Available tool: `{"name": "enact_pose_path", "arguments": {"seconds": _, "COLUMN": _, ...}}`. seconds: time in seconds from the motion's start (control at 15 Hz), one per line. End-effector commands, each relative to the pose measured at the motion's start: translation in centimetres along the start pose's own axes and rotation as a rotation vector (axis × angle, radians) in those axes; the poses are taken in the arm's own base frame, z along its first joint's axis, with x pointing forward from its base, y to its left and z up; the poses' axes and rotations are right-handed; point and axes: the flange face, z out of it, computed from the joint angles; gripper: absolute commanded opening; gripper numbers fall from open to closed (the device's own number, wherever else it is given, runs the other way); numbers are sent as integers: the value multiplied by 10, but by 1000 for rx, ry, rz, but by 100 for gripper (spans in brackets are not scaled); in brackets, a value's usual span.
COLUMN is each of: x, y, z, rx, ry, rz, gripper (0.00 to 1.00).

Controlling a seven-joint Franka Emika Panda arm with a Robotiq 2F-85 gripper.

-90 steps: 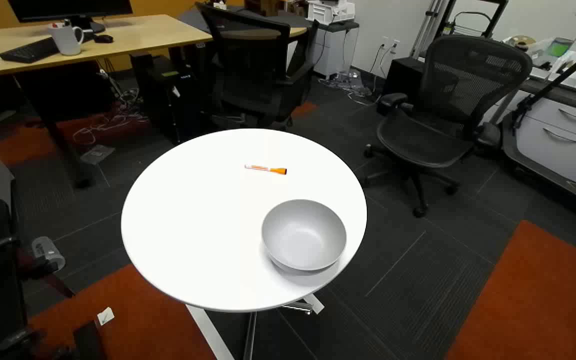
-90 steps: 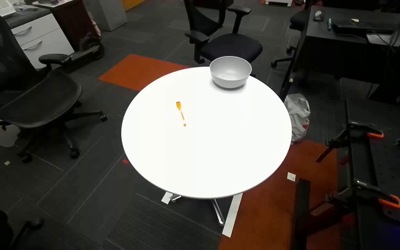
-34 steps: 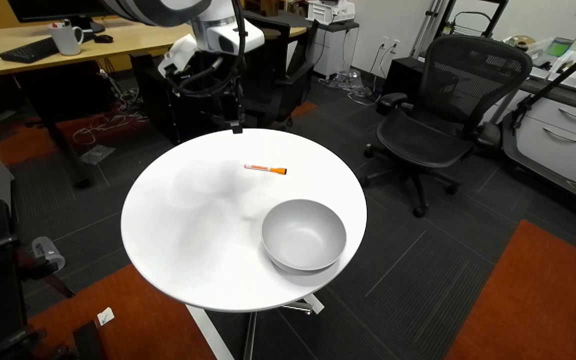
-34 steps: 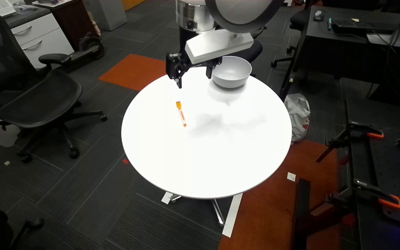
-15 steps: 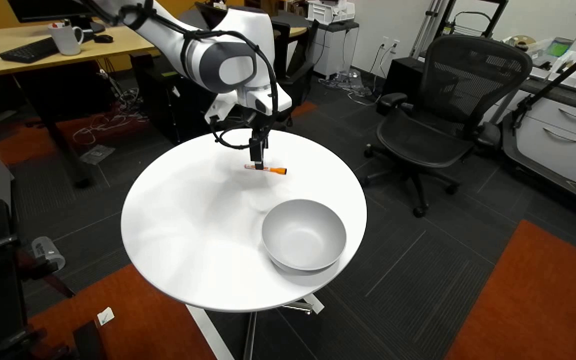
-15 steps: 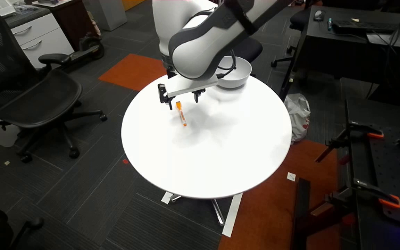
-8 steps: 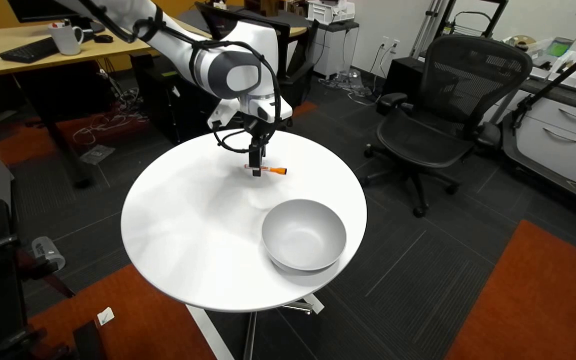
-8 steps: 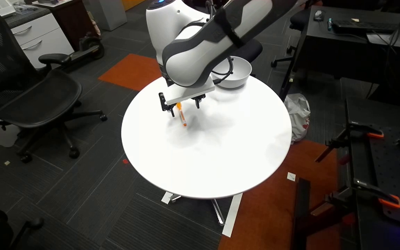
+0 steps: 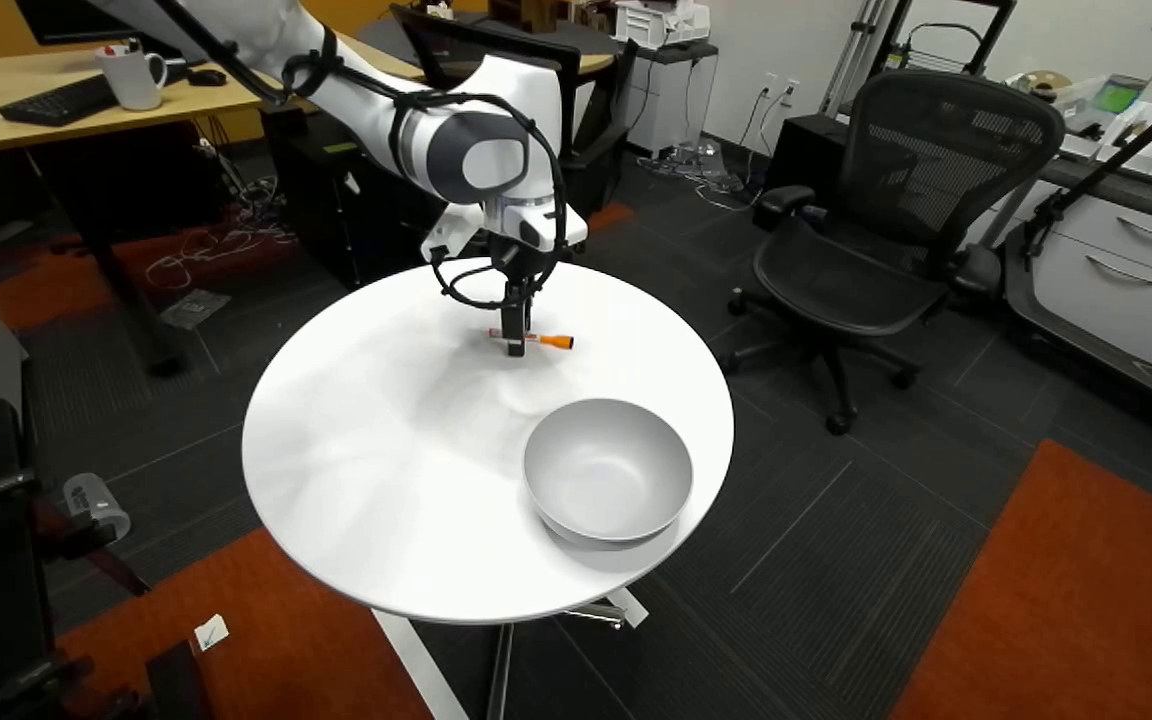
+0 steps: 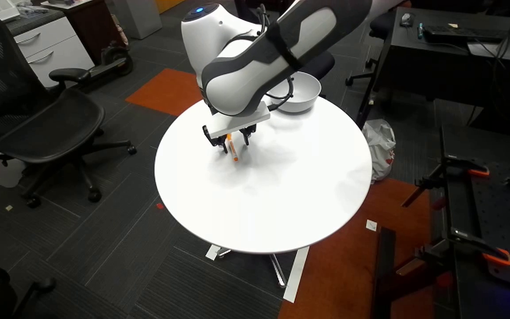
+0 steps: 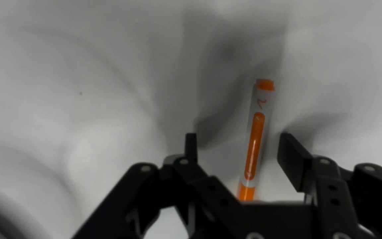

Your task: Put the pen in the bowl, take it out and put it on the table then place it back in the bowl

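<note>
One pen [image 11: 254,142], lying on one round table [image 9: 376,500] between twelve and one o'clock in an exterior view, dark tip toward three o'clock. Two fingers [image 11: 292,161] of one gripper [image 11: 237,139] straddle it, part-way apart, gap wider than pen, grasping nothing. One bowl [image 9: 608,470] at table's four o'clock, grey inside showing. One mug [image 9: 133,82] on wooden desk [image 9: 26,72] past ten o'clock, something small and red at rim.

Table [image 10: 264,212] overexposed; wrist view seems soft.

The round white table [image 10: 264,208] carries an orange pen [image 11: 255,142] and a grey bowl [image 9: 606,480].
</note>
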Motion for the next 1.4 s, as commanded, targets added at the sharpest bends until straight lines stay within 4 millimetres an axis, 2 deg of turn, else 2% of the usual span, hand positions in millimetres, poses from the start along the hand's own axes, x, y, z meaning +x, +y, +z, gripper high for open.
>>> {"name": "enact_pose_path", "arguments": {"seconds": 0.0, "x": 8, "y": -4, "z": -6, "rx": -10, "ry": -19, "rz": 33, "gripper": 34}}
{"name": "enact_pose_path", "arguments": {"seconds": 0.27, "x": 11, "y": -4, "z": -5, "rx": -13, "ry": -21, "rz": 35, "gripper": 4}}
{"name": "enact_pose_path", "arguments": {"seconds": 0.33, "x": 13, "y": -4, "z": -6, "rx": -13, "ry": -22, "rz": 36, "gripper": 0}}
{"name": "enact_pose_path", "arguments": {"seconds": 0.47, "x": 10, "y": -7, "z": -13, "rx": -11, "ry": -17, "rz": 32, "gripper": 2}}
{"name": "enact_pose_path", "arguments": {"seconds": 0.73, "x": -4, "y": -9, "z": -56, "rx": -11, "ry": 36, "rz": 29, "gripper": 3}}
{"name": "enact_pose_path", "arguments": {"seconds": 0.87, "x": -8, "y": -3, "z": -78, "rx": -16, "ry": 61, "rz": 53, "gripper": 3}}
{"name": "enact_pose_path", "arguments": {"seconds": 1.07, "x": -12, "y": 18, "z": -103, "rx": -25, "ry": 83, "rz": 127, "gripper": 3}}
{"name": "enact_pose_path", "arguments": {"seconds": 1.33, "x": -15, "y": 61, "z": -120, "rx": -34, "ry": 81, "rz": 235, "gripper": 3}}
